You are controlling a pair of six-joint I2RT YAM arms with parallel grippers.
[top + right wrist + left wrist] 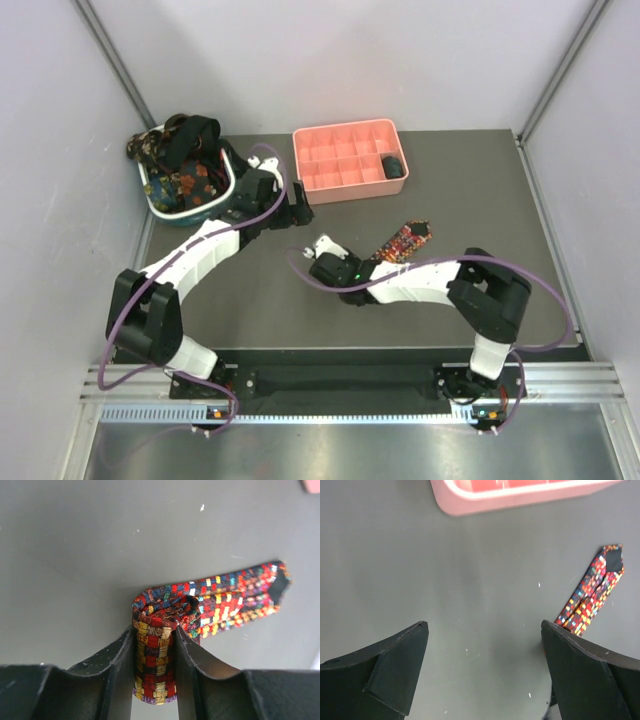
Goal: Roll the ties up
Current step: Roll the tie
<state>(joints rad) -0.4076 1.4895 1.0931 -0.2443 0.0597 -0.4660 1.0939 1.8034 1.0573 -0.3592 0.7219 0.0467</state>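
On grey table (300, 300), right gripper (154, 631) pinching rolled plaid tie (225, 600), left gripper (484, 626) wide.

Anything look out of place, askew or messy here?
Only mild untidiness. The ties in the basket are a tangled heap, with some draped over its rim. The plaid tie is only part rolled: the roll is pinched in the right gripper and its tail lies loose on the table. Nothing looks spilled or damaged.
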